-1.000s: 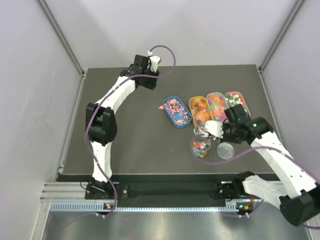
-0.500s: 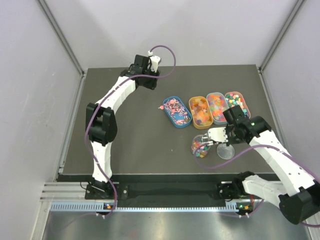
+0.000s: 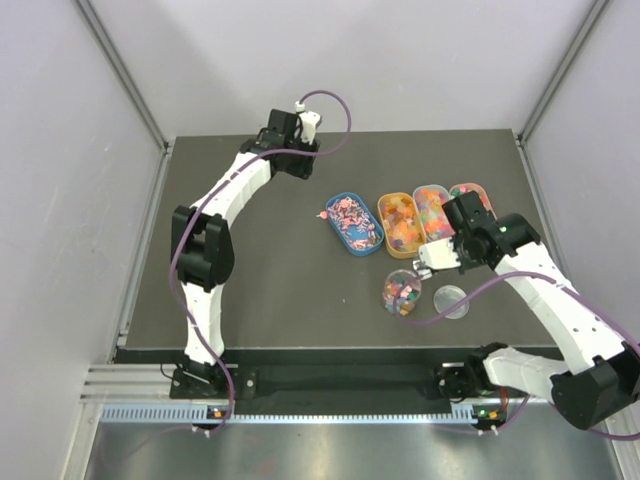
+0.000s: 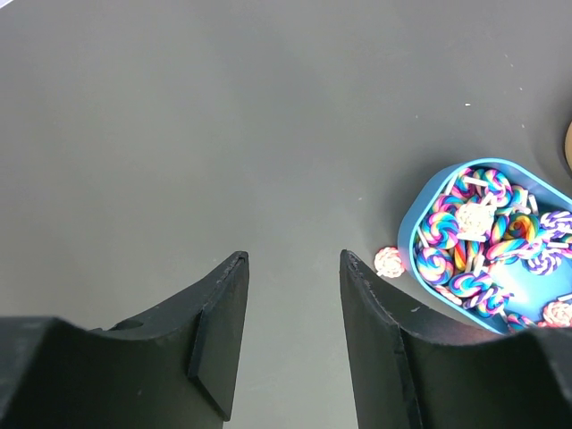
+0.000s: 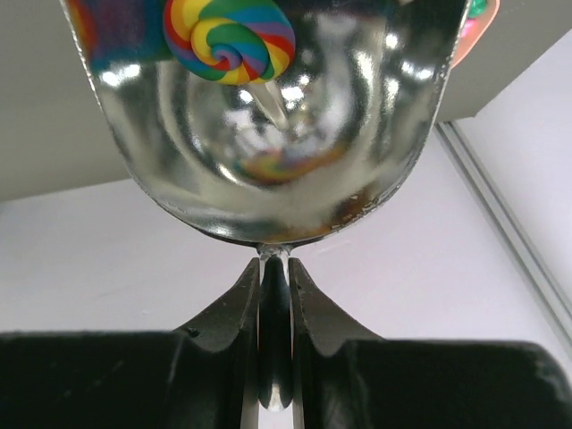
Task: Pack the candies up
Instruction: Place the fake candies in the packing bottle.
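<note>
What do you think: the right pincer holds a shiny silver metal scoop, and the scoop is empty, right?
Not empty. The right pincer does hold the shiny silver metal scoop, but the right wrist view shows a rainbow swirl candy in its bowl.

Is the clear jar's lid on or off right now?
Off. The jar stands open in the top view, candies visible inside, and its lid lies flat on the table beside it, apart from it.
</note>
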`<state>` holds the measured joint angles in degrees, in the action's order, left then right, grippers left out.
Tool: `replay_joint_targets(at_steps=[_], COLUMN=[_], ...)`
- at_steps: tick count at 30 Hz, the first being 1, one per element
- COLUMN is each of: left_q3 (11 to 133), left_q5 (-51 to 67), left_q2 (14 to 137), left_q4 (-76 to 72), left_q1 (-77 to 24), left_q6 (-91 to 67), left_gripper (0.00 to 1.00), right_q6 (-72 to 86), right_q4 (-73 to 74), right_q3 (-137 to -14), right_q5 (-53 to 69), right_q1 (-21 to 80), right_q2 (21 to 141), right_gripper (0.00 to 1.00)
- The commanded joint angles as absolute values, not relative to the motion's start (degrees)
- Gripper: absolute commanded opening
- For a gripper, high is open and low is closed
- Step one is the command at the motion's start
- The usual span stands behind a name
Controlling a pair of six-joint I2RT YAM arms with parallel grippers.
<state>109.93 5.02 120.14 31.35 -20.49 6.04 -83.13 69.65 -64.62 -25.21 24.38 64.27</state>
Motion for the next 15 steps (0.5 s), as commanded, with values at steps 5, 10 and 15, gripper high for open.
replay_joint_targets(at_steps=[5,10,15], left_q3=[110.2,109.7,109.1], left_q5=[4.1,4.0,3.9], left_q2=[117.7,117.5,117.2], left_q4=[29.7,29.6,29.4], left_q1=[-19.8,-19.7,-19.6], left_q6=[5.7,5.5,5.5], left_gripper=[0.50,0.50,0.50], right_q6=[-85.3,-84.6,-82.8], right_q4=[71.5,72.7,73.4], right_q3=[-64.5,-63.0,-63.4], right_q5=[-27.6,-29.0,-30.6], right_q1=[29.1,32.5,35.9], right_q2=[62.3,62.1,63.9], right_gripper=[0.00,0.00,0.00])
